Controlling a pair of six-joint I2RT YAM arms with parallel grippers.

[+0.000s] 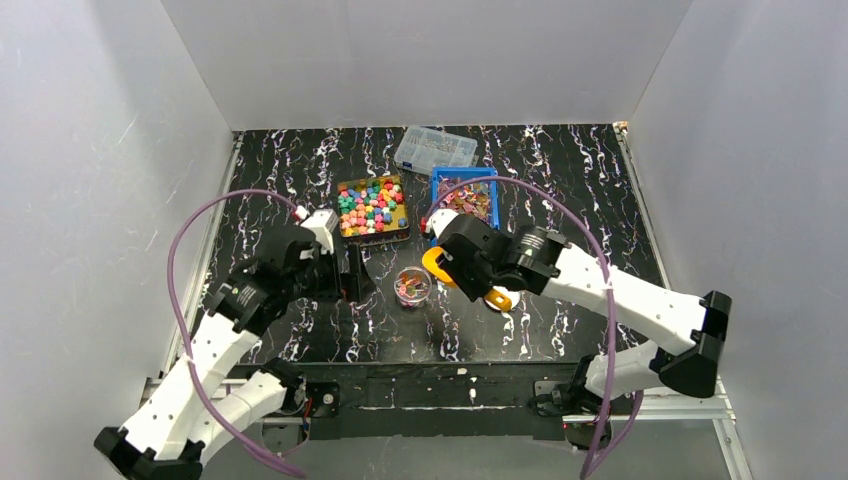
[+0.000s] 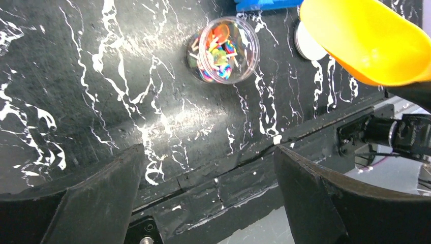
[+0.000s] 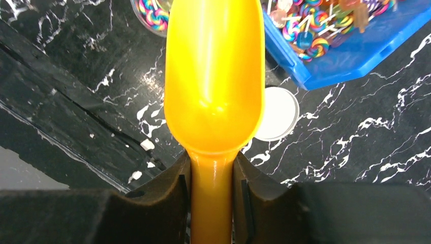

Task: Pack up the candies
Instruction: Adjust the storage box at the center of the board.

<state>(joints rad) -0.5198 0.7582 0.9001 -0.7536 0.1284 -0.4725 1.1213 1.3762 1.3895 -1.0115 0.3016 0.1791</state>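
Note:
My right gripper [image 3: 212, 170] is shut on the handle of a yellow-orange scoop [image 3: 213, 81], whose empty bowl hovers beside a small clear round jar [image 1: 412, 286] holding colourful candies [image 2: 221, 48]. The scoop also shows in the top view [image 1: 440, 266] and in the left wrist view [image 2: 366, 38]. A blue tray [image 1: 482, 184] of swirl lollipops and wrapped candies [image 3: 315, 25] sits behind it. A dark tray [image 1: 404, 226] of chunky green, pink, yellow and blue candies [image 1: 370, 207] stands to its left. My left gripper [image 2: 208, 168] is open and empty, just left of the jar.
A white round lid [image 3: 277, 113] lies on the black marbled table next to the scoop. A clear compartment box [image 1: 435, 149] sits at the back. The table's front edge and metal rail [image 2: 305, 152] run close under my left gripper.

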